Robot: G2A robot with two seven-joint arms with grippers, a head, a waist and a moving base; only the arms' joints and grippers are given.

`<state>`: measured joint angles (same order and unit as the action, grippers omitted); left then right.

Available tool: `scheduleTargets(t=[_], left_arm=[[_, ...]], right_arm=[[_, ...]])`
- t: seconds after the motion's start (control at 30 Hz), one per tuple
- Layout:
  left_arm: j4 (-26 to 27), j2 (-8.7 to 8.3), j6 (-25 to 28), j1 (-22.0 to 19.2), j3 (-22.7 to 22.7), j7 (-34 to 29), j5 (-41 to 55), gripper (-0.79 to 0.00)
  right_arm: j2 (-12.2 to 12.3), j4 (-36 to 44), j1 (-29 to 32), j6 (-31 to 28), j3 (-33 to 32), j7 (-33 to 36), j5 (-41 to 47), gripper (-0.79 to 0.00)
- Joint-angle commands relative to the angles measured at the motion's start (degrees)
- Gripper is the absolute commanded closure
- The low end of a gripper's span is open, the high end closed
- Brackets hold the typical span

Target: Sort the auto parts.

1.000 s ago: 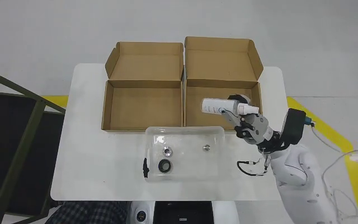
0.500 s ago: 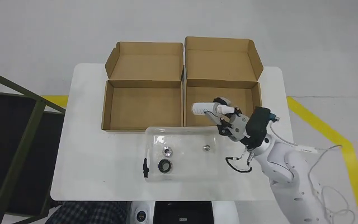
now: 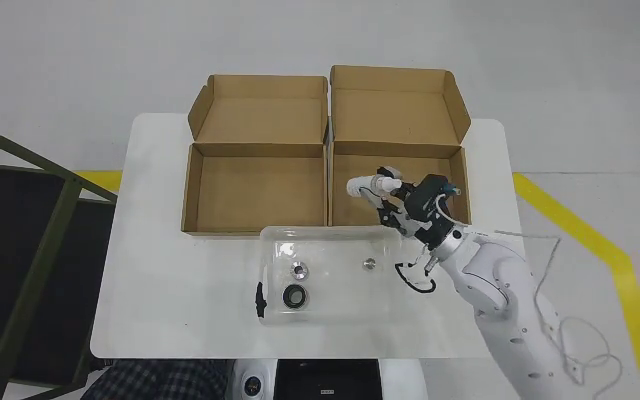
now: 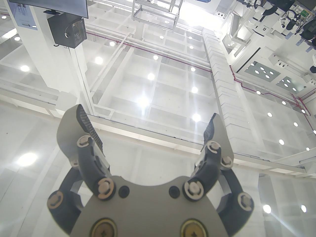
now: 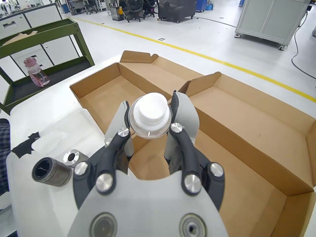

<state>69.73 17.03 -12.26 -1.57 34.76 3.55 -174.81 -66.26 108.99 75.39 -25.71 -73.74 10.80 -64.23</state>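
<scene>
My right gripper is shut on a white plastic bottle, held sideways over the front left corner of the right cardboard box. In the right wrist view the bottle's white cap sits clamped between the fingers of the right gripper, above the wall shared with the left cardboard box. A clear plastic tray in front of the boxes holds a metal sleeve, a black ring and a small metal part. My left gripper is open with nothing between its fingers, pointing at the ceiling.
A black piece lies at the tray's left edge. Both boxes stand with lids folded back; the left box has nothing in it. A green metal rack stands left of the white table.
The right arm has carried the bottle leftward, from over the middle of the right box to its front left corner, and the wrist has turned.
</scene>
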Motion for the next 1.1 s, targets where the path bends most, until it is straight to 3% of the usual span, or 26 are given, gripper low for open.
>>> scheduleTargets(t=[0.0, 1.07], left_arm=[[0.0, 0.00, 0.0, 0.0, 0.0, 0.0, 0.0, -0.785], [0.0, 0.00, 0.0, 0.0, 0.0, 0.0, 0.0, -0.785]], right_arm=[[-0.1, -0.9, -1.1, 0.7, 0.8, 1.4, -0.8, 0.000], [-2.6, -19.3, -18.3, 2.4, 12.5, 13.1, -5.3, 0.000]])
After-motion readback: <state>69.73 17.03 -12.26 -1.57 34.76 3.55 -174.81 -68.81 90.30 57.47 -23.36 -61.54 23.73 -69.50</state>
